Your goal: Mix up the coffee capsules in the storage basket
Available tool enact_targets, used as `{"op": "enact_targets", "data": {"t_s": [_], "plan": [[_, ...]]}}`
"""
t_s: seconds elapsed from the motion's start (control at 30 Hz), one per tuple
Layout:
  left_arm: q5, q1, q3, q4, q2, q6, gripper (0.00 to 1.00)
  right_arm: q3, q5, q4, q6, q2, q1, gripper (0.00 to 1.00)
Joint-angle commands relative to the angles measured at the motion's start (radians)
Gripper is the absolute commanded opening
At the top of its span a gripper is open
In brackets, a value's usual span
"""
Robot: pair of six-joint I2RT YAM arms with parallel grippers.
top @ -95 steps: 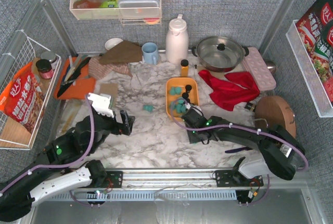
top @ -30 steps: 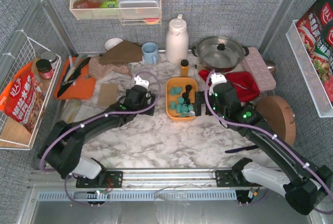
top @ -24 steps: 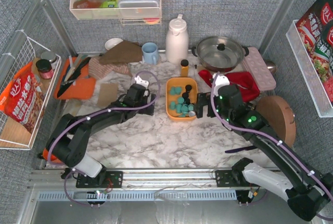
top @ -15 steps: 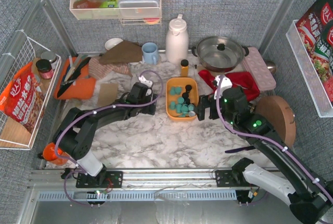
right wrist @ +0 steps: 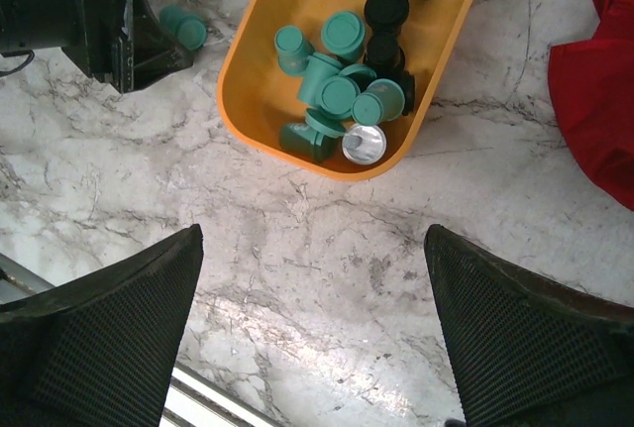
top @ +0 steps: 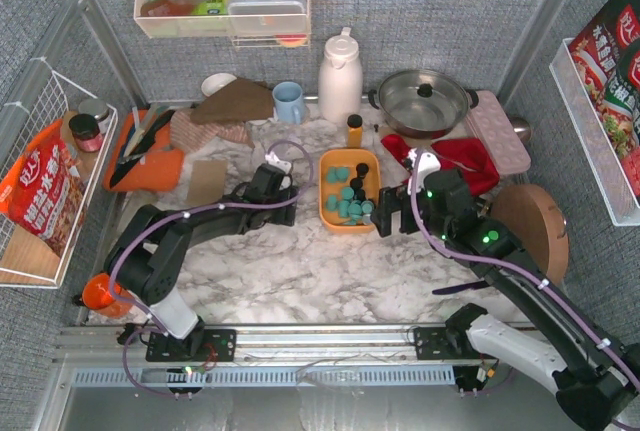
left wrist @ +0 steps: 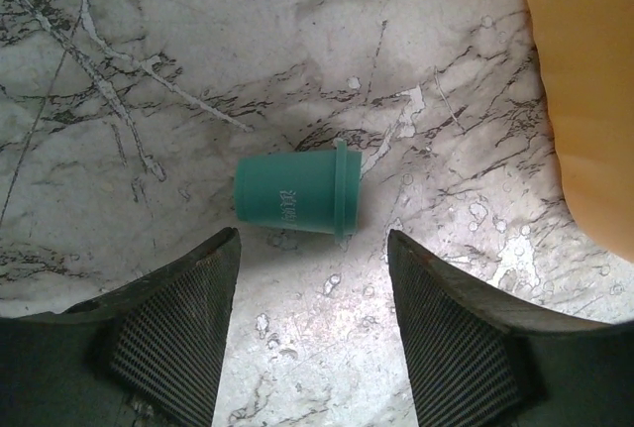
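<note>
Reaching across the marble table (top: 300, 271), the left arm, raised high three seconds ago, now has the left gripper (left wrist: 312, 278) low over one stray teal capsule (left wrist: 295, 192). Its fingers (left wrist: 178, 318) stand apart on either side of the pod's line and touch nothing. The right arm has swung from the near end of the storage basket (top: 326, 201) to its right side. In the last second the right gripper (top: 390, 213) stayed beside the basket. It hovers there, jaws spread wide and empty.

From above, the left gripper's body hides the stray capsule. The right wrist camera finds it on the marble just left of the basket, beside the left gripper's dark fingers. The other coffee capsules (right wrist: 342, 80) lie spread over most of the basket, mostly teal, a few black, and one silver foil face (right wrist: 364, 145) turned upward. A crumpled red cloth (top: 440, 171) lies just behind the right wrist. A white jug (top: 340, 76), a lidded pot (top: 420, 99), a blue mug (top: 288, 101) and a pink egg tray (top: 498, 131) stand along the back wall.

The stray capsule lies on its side, its long axis pointing across the table, flanged rim toward the basket's orange wall and narrow closed end away. The basket's own long axis runs away from the arms.
</note>
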Motion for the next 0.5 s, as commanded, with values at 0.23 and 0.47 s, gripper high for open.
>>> {"op": "enact_targets", "data": {"t_s": [0.23, 0.47], "plan": [[-0.007, 0.002, 0.003, 0.11, 0.013, 0.044, 0.68, -0.007, -0.035, 0.018, 0.007, 0.001, 0.001, 0.99], [-0.015, 0.004, 0.027, 0.1, 0.046, 0.045, 0.68, -0.001, -0.044, 0.01, 0.005, -0.002, 0.001, 0.98]]}}
